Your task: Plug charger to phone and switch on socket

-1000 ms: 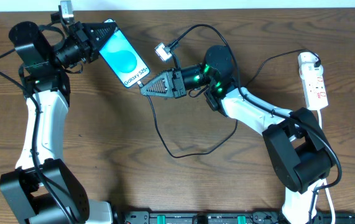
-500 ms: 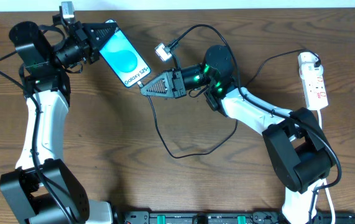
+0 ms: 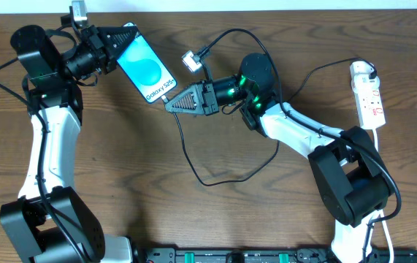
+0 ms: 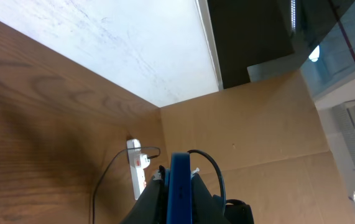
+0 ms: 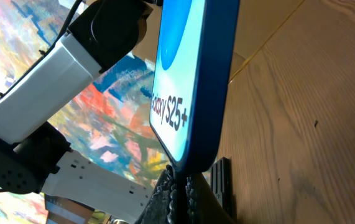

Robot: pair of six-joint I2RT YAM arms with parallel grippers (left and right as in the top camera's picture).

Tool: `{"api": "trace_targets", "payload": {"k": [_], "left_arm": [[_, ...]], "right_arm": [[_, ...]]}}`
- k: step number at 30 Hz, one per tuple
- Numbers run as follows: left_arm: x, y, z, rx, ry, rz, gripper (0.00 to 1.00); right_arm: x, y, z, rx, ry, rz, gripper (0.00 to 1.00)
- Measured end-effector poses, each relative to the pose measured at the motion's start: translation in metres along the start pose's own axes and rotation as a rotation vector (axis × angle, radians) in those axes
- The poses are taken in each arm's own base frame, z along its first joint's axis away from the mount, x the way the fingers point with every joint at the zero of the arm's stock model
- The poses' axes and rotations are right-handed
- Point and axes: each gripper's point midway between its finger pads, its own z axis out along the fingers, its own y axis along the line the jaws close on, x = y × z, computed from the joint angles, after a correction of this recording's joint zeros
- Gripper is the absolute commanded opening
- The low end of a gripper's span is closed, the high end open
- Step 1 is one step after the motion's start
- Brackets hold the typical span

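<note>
Black ridged fingers of my right pincer (image 3: 169,104) are clenched tight, their tips pressed against the bottom edge of the phone (image 3: 147,70). The charger (image 3: 193,166) trails from under them in a thin dark loop over the table (image 3: 120,183), so I judge that I am pinching its connector tip, though the tip itself is hidden between my pads. From the right wrist, the phone's lower edge (image 5: 193,158) sits right on top of my fingertips (image 5: 178,190). I cannot tell whether the tip has gone home into the port or only touches it.

My left pincer (image 3: 123,38) is closed on the phone's other end, holding it up off the wood at a slant with the blue screen facing up.

Well apart, by the table's right edge, lies the white socket (image 3: 369,93). Neither of my pincers is anywhere near it. A dark lead reaches its far end, but whether the plug is seated there is too small to make out.

By my reckoning the mating is under way or just made. Releasing the cable and pressing the socket's switch are not yet done.
</note>
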Motion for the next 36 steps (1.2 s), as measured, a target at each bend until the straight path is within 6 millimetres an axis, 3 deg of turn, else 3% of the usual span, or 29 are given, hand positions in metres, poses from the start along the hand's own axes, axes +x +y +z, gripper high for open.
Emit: {"api": "trace_targets", "payload": {"k": [36], "left_arm": [[-0.0014, -0.0067, -0.0001, 0.020, 0.000, 0.073, 0.07]], "right_arm": [[-0.0009, -0.0004, -0.0009, 0.002, -0.004, 0.004, 0.01]]}}
